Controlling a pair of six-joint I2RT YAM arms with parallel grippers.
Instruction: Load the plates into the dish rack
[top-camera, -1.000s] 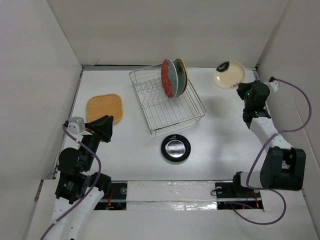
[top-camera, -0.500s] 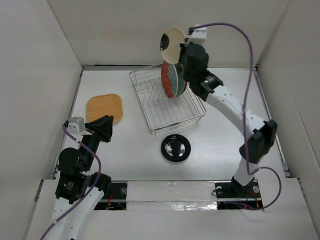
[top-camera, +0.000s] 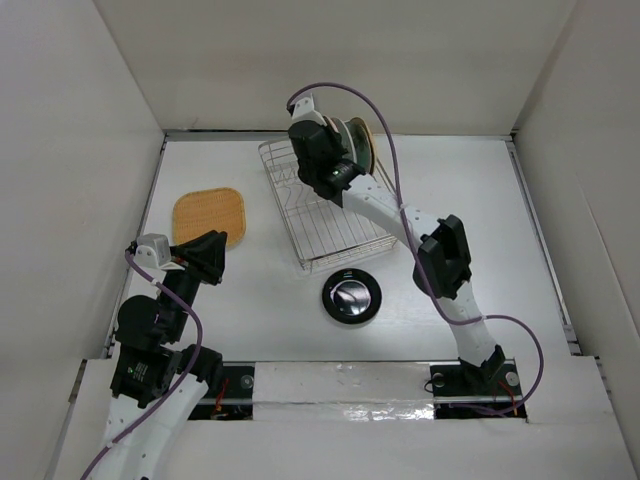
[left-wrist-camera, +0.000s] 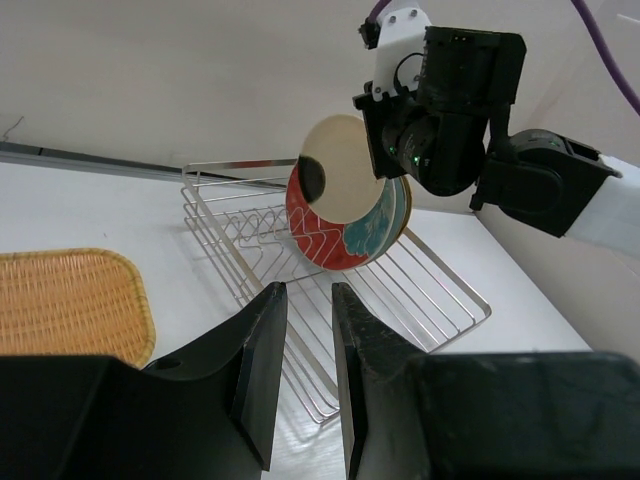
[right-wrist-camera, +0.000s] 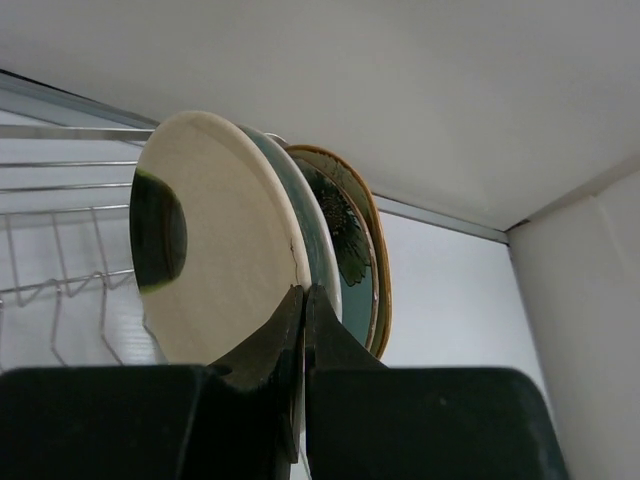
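- Jaws of the right gripper (right-wrist-camera: 303, 296) pinch the rim of the small cream plate (right-wrist-camera: 220, 240), upright above the dish rack (left-wrist-camera: 440, 300).
- It hangs just in front of the red plate (left-wrist-camera: 335, 250) standing in the rack.
- Left gripper (left-wrist-camera: 308, 294) hovers narrowly parted, empty, near the orange woven plate (top-camera: 209, 214).
- Black plate (top-camera: 351, 297) lies flat on the table (top-camera: 480, 230) beside the rack.

1. The right arm (top-camera: 395, 212) is stretching diagonally over the dish rack (top-camera: 295, 215), barring its right side from above.
2. The cream plate (left-wrist-camera: 345, 180) and upright plates (left-wrist-camera: 335, 245) behind it are crowding the far corner; left prong rows (left-wrist-camera: 245, 225) are standing free.
3. The black plate (top-camera: 351, 297) is lying just before the rack.
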